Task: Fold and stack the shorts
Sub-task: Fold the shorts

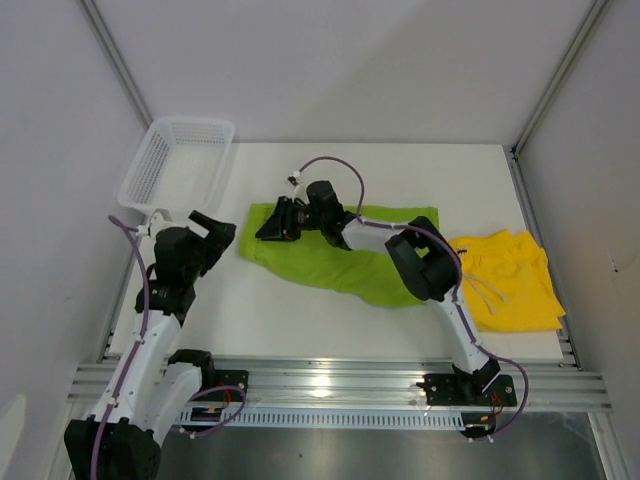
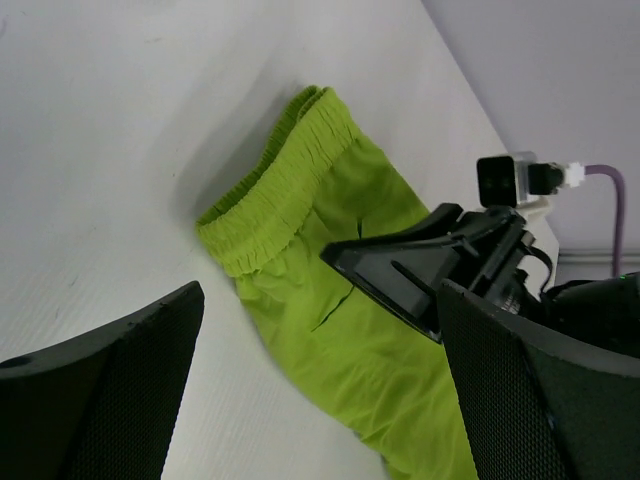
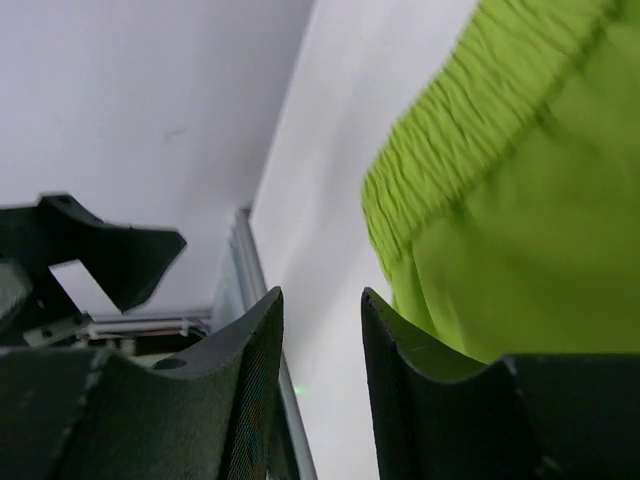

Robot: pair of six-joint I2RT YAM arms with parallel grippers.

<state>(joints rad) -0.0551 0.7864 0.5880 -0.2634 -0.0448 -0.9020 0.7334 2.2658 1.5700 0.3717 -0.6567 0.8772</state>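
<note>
White table [image 1: 300, 320], plain grey walls [image 1: 350, 60], aluminium rails [image 1: 330, 378]

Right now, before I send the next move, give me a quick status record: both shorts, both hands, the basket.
lime green shorts: lying unfolded mid-table, waistband toward the left
yellow shorts: crumpled at the table's right side, white drawstring showing
right hand: over the green pair's waistband end, fingers narrowly apart, no fabric between them
left hand: wide open, left of the green pair, holding nothing
basket: far left corner
stack: not started, neither pair folded
</note>
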